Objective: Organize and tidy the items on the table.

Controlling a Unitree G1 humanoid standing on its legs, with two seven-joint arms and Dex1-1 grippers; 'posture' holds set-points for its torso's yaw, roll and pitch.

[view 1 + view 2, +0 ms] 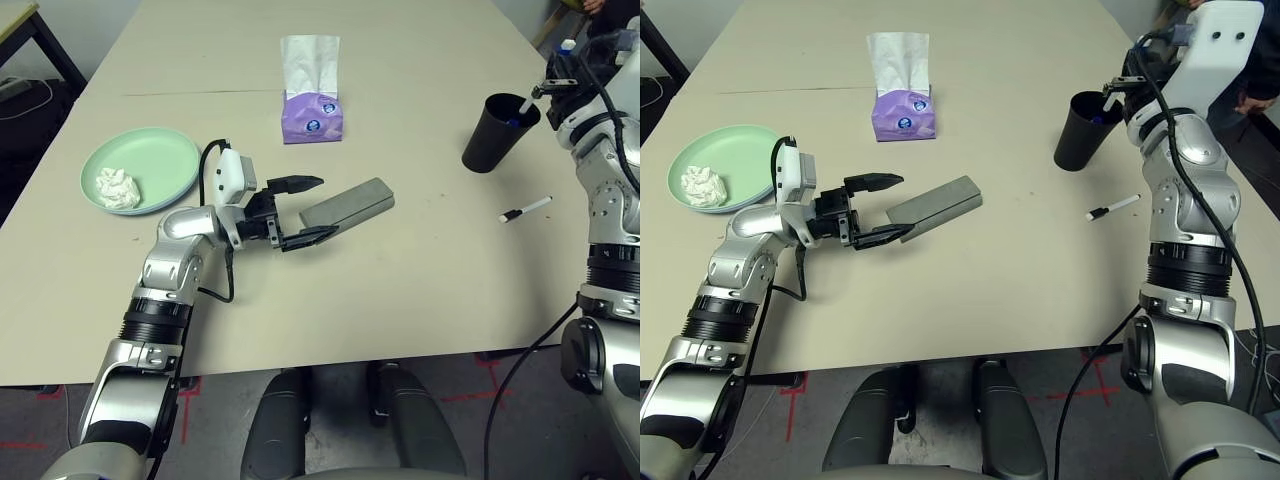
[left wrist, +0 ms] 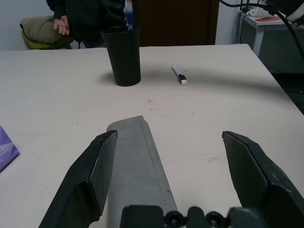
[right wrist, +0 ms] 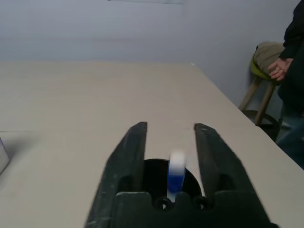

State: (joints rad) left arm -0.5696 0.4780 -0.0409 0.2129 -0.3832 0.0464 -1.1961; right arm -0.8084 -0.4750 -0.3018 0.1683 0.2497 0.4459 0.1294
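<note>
The grey-green glasses case (image 1: 348, 208) lies on the beige table (image 1: 420, 290), near its middle. My left gripper (image 1: 308, 210) is open and straddles the case's near end; in the left wrist view the case (image 2: 137, 161) rests close to one finger (image 2: 95, 175), well clear of the other. My right gripper (image 3: 171, 133) hovers over the black cup (image 1: 497, 135) with its fingers apart. A white and blue marker (image 3: 176, 171) shows blurred between them, loose above the cup's mouth. A second white marker pen (image 1: 525, 210) lies beside the cup. Crumpled white tissue (image 1: 118, 188) sits on the mint green plate (image 1: 160, 155).
A purple tissue pack (image 1: 312, 100) stands at the back middle of the table. A dark-framed side desk (image 1: 20, 20) is at the far left. A person (image 3: 289, 47) stands beyond the table's far right corner, next to a stool.
</note>
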